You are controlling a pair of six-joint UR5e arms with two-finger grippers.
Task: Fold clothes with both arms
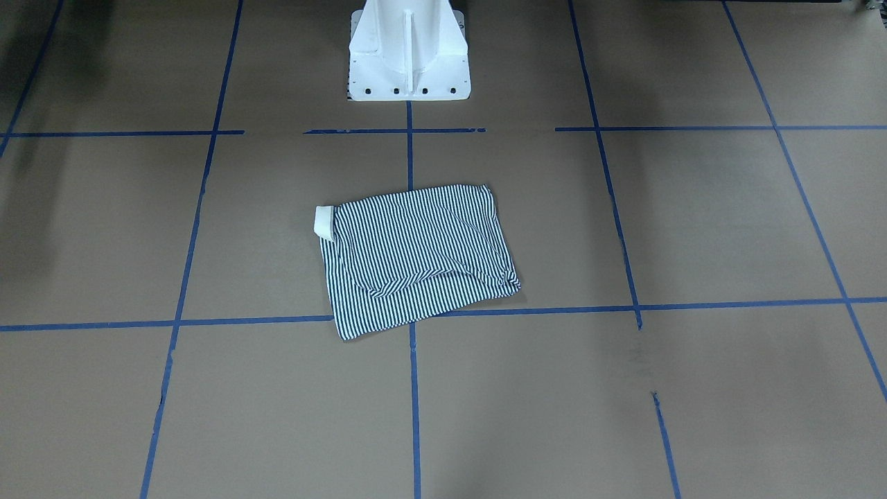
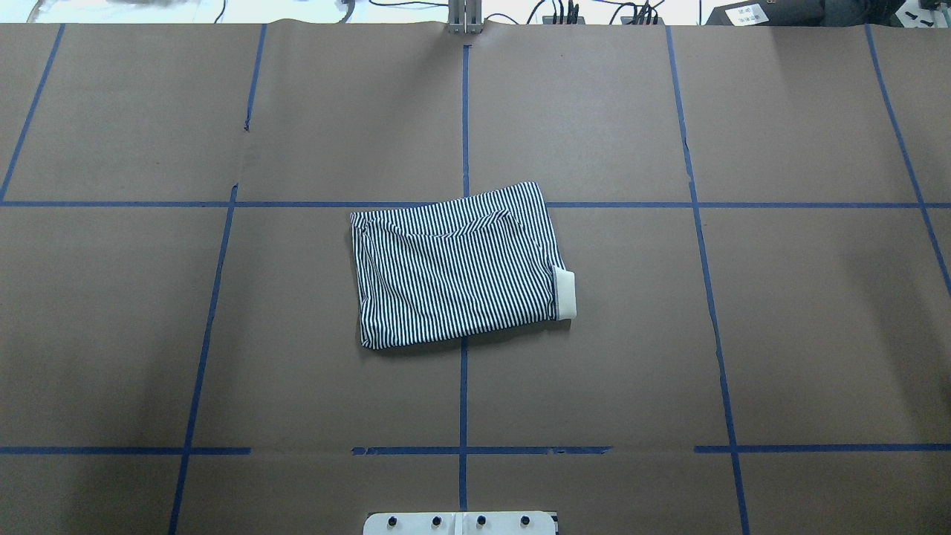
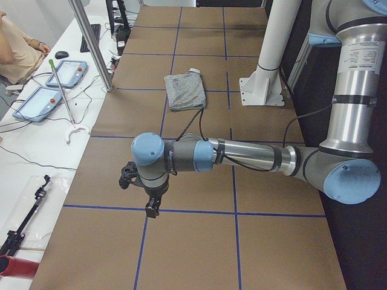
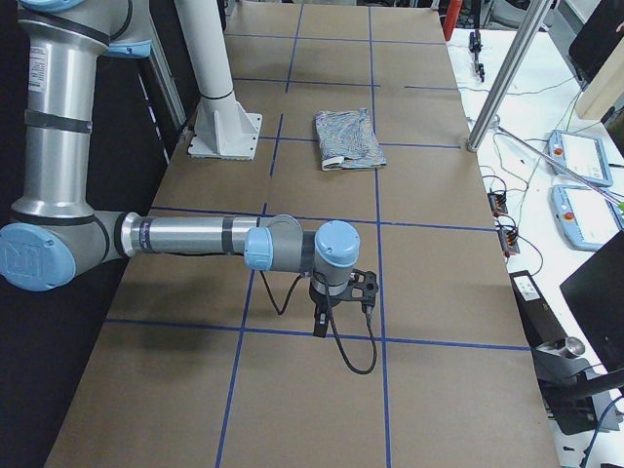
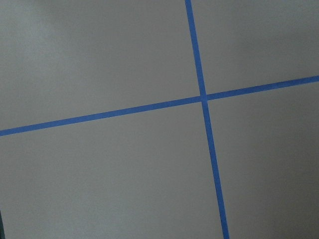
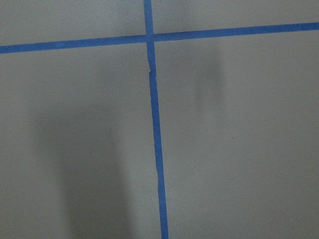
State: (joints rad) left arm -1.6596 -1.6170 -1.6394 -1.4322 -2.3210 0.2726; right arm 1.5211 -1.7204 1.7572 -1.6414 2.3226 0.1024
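Note:
The striped polo shirt (image 1: pixel 416 260) lies folded into a compact rectangle at the table's middle, with its white collar (image 1: pixel 324 222) sticking out at one end. It also shows in the overhead view (image 2: pixel 457 267), the left view (image 3: pixel 184 90) and the right view (image 4: pixel 349 139). My left gripper (image 3: pixel 151 208) hangs over bare table far from the shirt, seen only from the side, so I cannot tell its state. My right gripper (image 4: pixel 320 327) also hangs over bare table far from the shirt, and I cannot tell its state. Both wrist views show only brown table and blue tape.
The white pedestal base (image 1: pixel 409 52) stands behind the shirt. Blue tape lines (image 2: pixel 464 111) form a grid on the brown table. A metal post (image 3: pixel 91 42), teach pendants (image 3: pixel 66 72) and a seated person (image 3: pixel 15 51) are beside the table's far edge.

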